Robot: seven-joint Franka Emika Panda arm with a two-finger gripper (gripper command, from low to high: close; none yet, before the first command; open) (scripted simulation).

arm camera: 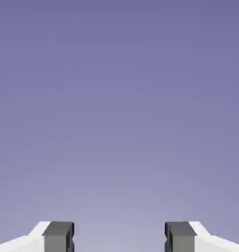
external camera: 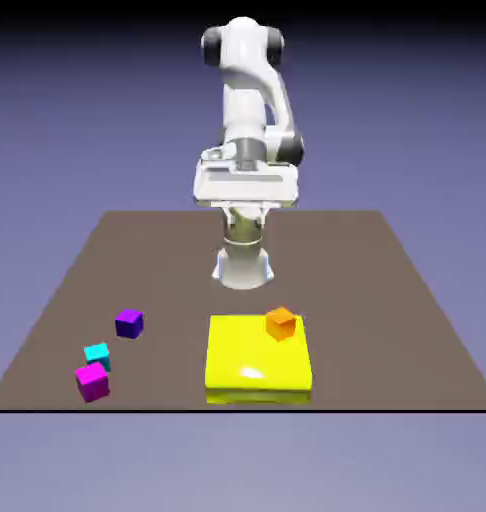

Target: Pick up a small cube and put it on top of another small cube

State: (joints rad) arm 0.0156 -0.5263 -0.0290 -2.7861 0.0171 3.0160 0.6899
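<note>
Nothing done yet; my tool [arm camera: 119, 238] is wide apart w/ nothing in it; cyan cube [external camera: 97, 353] sits untouched nr the tabletop [external camera: 387, 300] front-left corner; pick + stack both left.

No readable text, labels, brands, numbers or signs in either view. All rendered surfaces are plain.
</note>
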